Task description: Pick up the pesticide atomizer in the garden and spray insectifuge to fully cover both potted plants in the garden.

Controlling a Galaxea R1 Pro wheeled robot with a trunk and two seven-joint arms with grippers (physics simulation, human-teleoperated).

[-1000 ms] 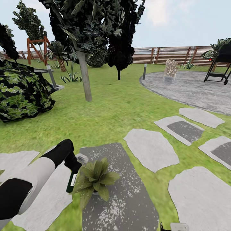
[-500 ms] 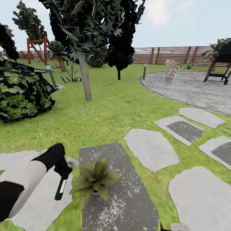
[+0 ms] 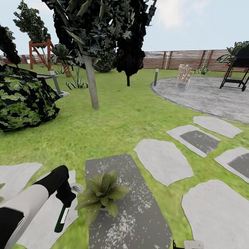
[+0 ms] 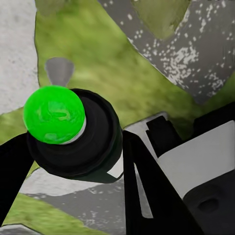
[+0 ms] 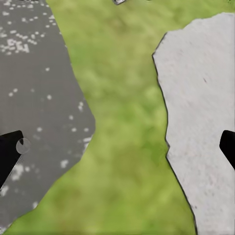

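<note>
My left gripper [image 3: 66, 197] is shut on the pesticide atomizer [image 3: 61, 217], a slim dark-green bottle with a white label strip, hanging tilted over a pale stepping stone. Its whitish-grey trigger head [image 3: 76, 188] points toward a potted plant [image 3: 103, 193], a low green rosette on a dark speckled stone [image 3: 138, 214] just right of the bottle. The plant's pot is mostly hidden under the leaves. In the left wrist view the atomizer [image 4: 73, 142] shows end-on between the black fingers [image 4: 147, 196]. My right gripper [image 5: 117, 149] is open over grass between two stones. The second potted plant just shows its leaf tips at the left edge of the head view.
Grey stepping stones [image 3: 162, 160] spread over the lawn to the right. A tree trunk [image 3: 91, 83] and a big dark leafy bush [image 3: 24, 100] stand ahead and left. Farther back are a round paved patio [image 3: 207, 95], a grill [image 3: 238, 69] and a brown slatted fence [image 3: 186, 59].
My left gripper has carried the atomizer left and lower, away from the potted plant's leaves. The view and the plant have not shifted.
</note>
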